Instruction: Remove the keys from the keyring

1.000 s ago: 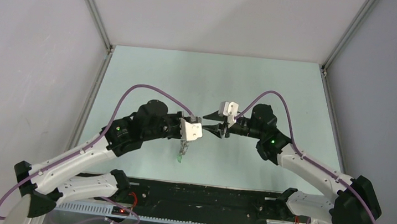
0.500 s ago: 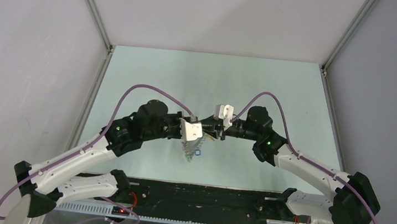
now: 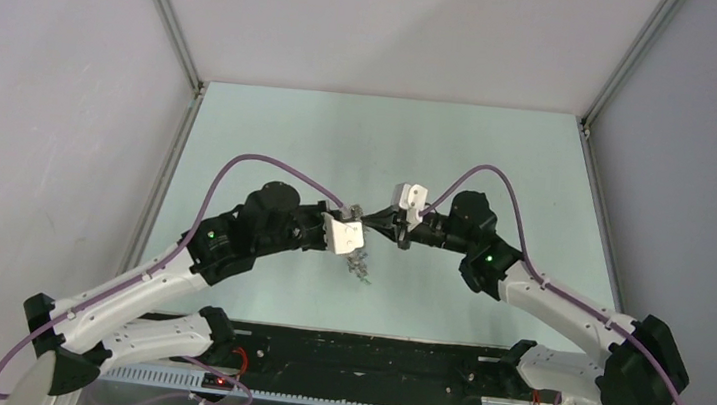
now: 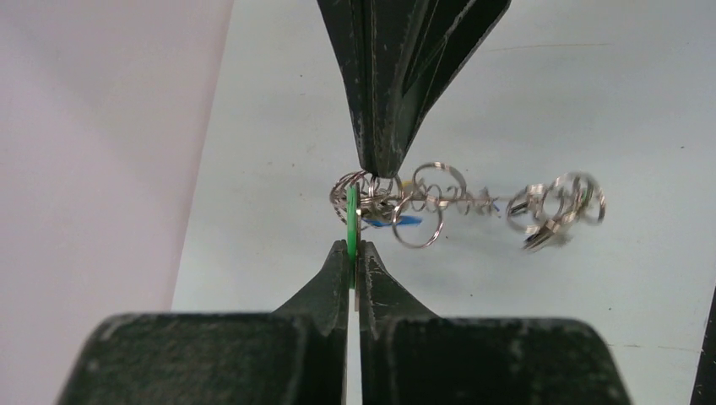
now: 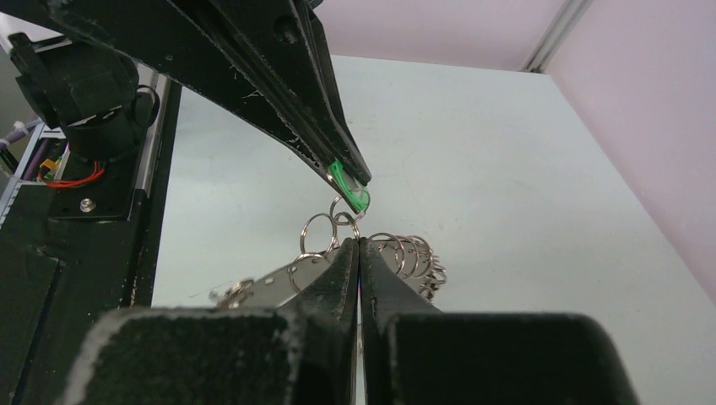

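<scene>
Over the pale counter point(image 3: 460, 153), the left end effector point(image 4: 352, 249) is clamped tight on a green tag point(image 4: 351, 211). Just short of the tag's far edge, the right end effector point(image 4: 377, 169) pinches the keyring loops point(image 4: 422, 202). Blurred keys point(image 4: 557, 202) dangle beyond the tag, clear of the counter.

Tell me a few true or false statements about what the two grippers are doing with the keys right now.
1. The left gripper is shut on a green tag. True.
2. The right gripper is wide open. False: it is shut on the key bunch.
3. The key bunch lies flat on the table. False: it hangs in the air between the grippers.
4. The two gripper tips nearly meet. True.
</scene>
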`<action>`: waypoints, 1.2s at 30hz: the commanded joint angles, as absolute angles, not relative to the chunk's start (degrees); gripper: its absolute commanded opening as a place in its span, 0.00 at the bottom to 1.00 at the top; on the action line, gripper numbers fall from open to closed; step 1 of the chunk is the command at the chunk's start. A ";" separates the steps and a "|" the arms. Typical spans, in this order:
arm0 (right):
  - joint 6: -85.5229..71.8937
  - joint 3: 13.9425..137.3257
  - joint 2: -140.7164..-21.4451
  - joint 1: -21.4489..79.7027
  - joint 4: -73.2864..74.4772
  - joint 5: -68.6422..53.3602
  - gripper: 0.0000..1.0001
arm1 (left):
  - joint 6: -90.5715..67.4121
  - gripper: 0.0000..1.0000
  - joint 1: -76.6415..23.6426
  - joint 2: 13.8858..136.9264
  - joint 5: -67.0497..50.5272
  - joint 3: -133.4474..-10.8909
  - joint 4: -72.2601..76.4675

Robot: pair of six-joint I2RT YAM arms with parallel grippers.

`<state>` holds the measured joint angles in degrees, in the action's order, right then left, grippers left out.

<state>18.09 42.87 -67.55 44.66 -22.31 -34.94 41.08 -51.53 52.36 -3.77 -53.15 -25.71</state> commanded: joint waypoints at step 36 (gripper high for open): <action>16.53 41.69 -64.26 42.93 -26.33 -37.81 0.36 | 43.03 0.00 -51.68 49.13 -8.74 -52.69 -20.72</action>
<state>14.74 41.45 -62.96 42.78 -25.15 -36.07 41.60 -51.53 50.98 -6.46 -52.23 -24.56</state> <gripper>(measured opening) 0.360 0.015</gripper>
